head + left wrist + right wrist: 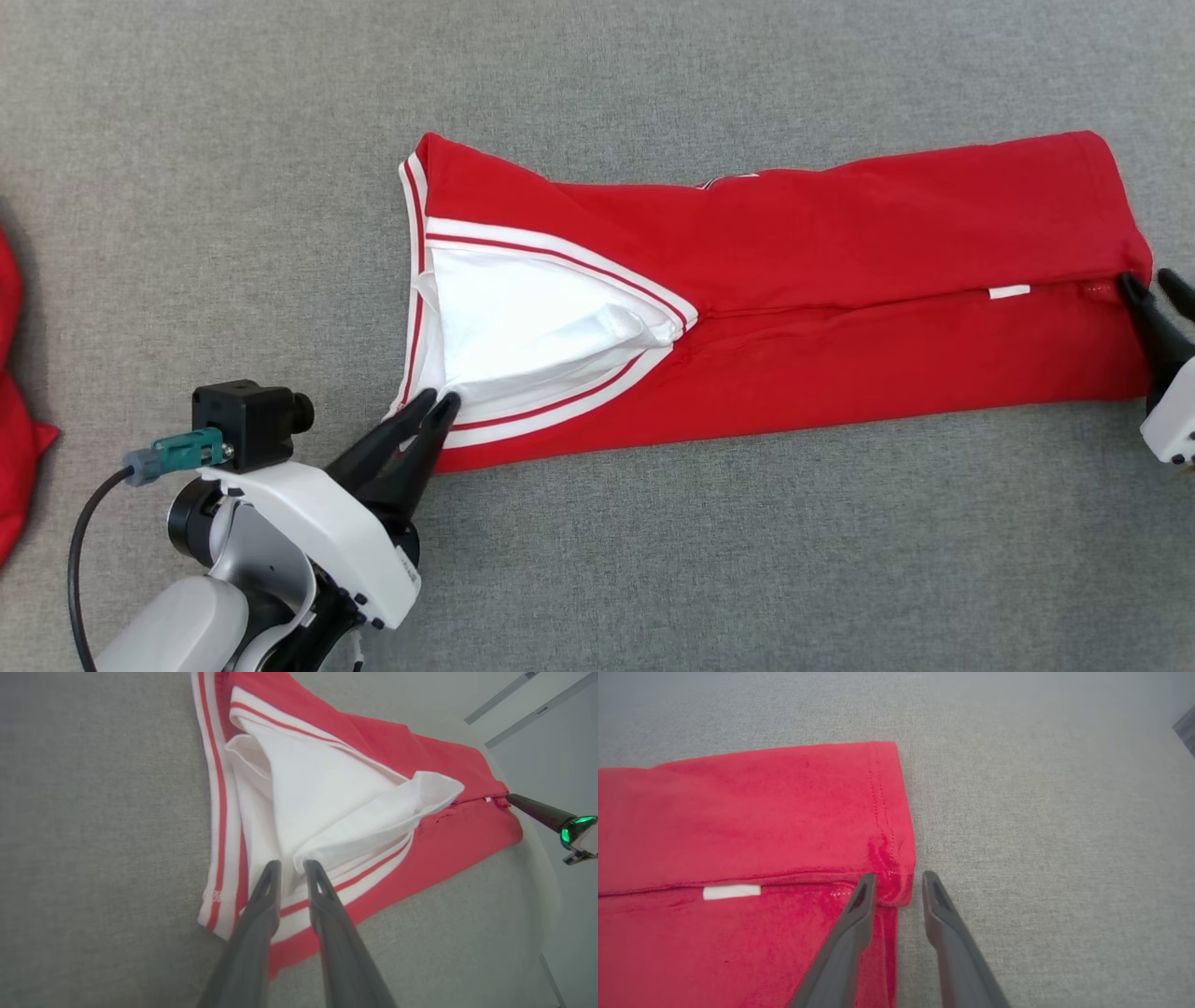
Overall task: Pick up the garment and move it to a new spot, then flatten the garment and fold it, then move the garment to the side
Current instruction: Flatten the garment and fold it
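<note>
open: grey surface (653,560) all round garment (840,233) | blocks: red cloth (14,448) at left edge

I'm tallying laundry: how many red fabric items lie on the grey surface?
2. The folded red garment lies mid-surface; another red fabric piece is cut off at the head view's left edge. Others may be hidden.

Well left of the left fingers (415,462), a red cloth (19,448) is cut off; the white tag (732,892) beside the right fingers (852,933) is unreadable.
</note>
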Available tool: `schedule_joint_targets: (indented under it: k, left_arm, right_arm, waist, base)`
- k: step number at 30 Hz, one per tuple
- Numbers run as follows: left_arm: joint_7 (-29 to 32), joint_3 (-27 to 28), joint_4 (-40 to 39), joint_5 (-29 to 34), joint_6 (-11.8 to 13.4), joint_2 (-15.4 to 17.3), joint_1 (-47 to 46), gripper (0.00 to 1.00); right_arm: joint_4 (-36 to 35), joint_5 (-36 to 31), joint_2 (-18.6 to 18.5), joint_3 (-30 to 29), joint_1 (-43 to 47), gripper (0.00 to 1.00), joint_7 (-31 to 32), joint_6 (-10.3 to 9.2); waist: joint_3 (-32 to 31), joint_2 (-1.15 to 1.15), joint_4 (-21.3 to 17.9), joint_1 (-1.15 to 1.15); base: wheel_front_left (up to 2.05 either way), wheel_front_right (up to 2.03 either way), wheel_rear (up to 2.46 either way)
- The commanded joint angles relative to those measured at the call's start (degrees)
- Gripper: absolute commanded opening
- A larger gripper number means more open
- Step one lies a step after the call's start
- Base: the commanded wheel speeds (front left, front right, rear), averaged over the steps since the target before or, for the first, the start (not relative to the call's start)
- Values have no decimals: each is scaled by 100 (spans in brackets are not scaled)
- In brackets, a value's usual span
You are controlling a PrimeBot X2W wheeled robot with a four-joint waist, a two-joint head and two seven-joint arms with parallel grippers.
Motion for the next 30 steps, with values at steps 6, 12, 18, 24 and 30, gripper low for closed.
schedule_joint_targets:
  k: [6,12,18,24,30]
  left_arm:
    - [-495,121,217,517,354,-22,-105,100]
    - [-1312,373,168,979,900,-264,51,100]
    - [-2185,429,402,1321,1108,-578,261,100]
    - [-2693,566,669,1534,1041,-902,646,100]
    - [-2764,967,757,2063,847,-1329,1166,100]
  right_arm:
    - [-137,-785,67,-405,68,100,-289,-4]
    - [-505,-1656,578,-685,148,100,-963,-4]
    - [-638,-1933,1170,-485,382,100,-1729,-4]
    - [-384,-2118,1448,-285,649,100,-2662,-4]
    - [-140,-2286,1670,-239,970,100,-3132,-4]
  waist:
    - [-276,0,-35,0]
    - [-641,0,-70,0]
    - [-1060,0,-92,0]
    - [-1431,0,-81,0]
    - [-1806,0,-27,0]
  base:
    - [0,0,0]
    - [0,0,0]
    - [0,0,0]
    - [0,0,0]
    - [0,0,0]
